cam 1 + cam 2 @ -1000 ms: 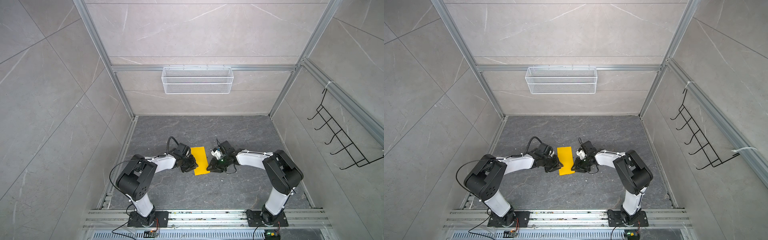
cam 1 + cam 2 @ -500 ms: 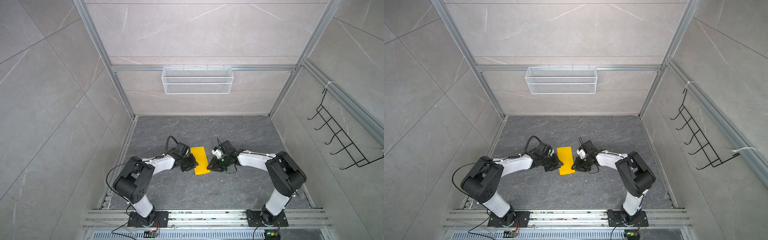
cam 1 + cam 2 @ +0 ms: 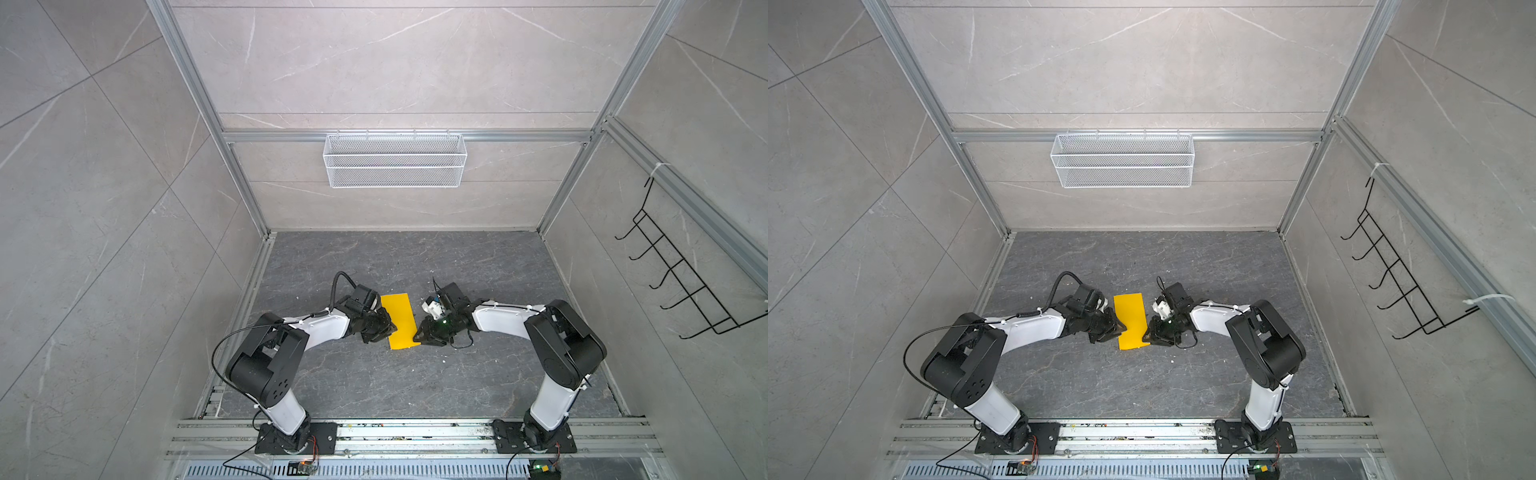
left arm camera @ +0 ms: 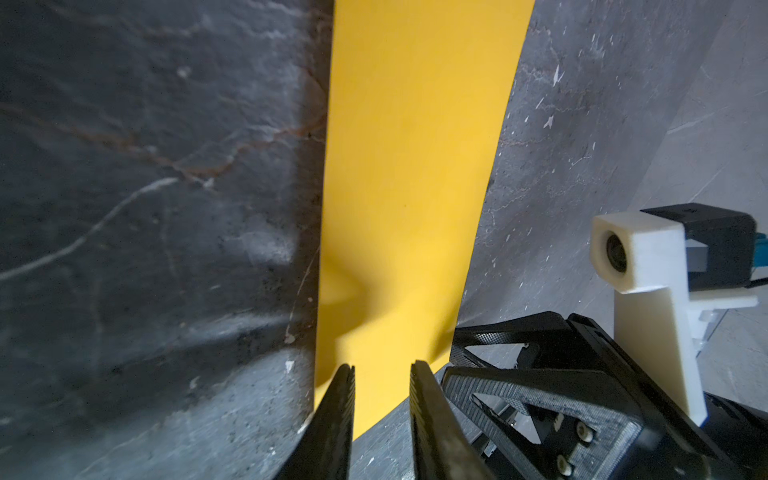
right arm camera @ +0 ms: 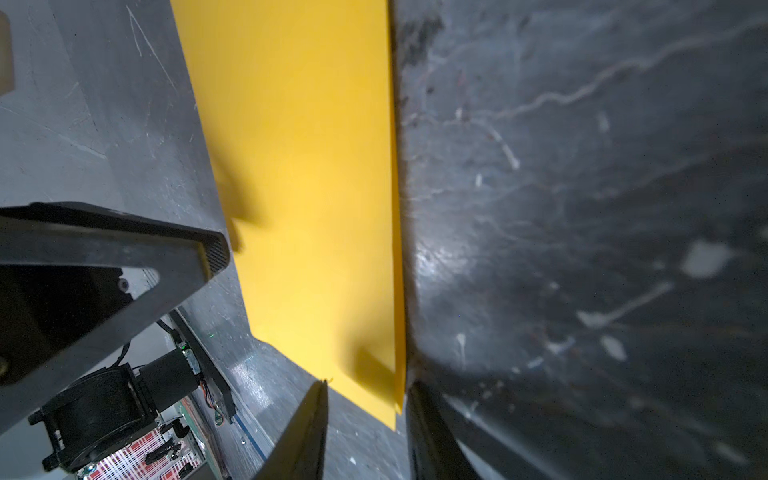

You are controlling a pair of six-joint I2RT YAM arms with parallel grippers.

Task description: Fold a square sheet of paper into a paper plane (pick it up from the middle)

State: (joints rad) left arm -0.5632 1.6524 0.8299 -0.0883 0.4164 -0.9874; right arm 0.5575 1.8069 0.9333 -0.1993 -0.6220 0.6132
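Square sheet of paper (image 3: 400,320) (image 3: 1131,322): bright yellow, now a narrow strip, apparently folded in half; doubled edge shows in the right wrist view (image 5: 307,187). It lies flat on the dark stone-pattern tabletop (image 3: 374,382).

Long axis runs crosswise to both grippers' reach, away from the arm bases. The strip sits between the two.

Left gripper (image 3: 388,330) (image 4: 382,370): fingers apart, nothing clamped, tips over the strip's near long edge, paper directly ahead.

Right gripper (image 3: 419,334) (image 5: 368,386): fingers apart, astride the strip's near corner, paper ahead and slightly inboard.

Judgement: both arms equally close. The next crease needs a pinch on an end corner, and the right is better placed.
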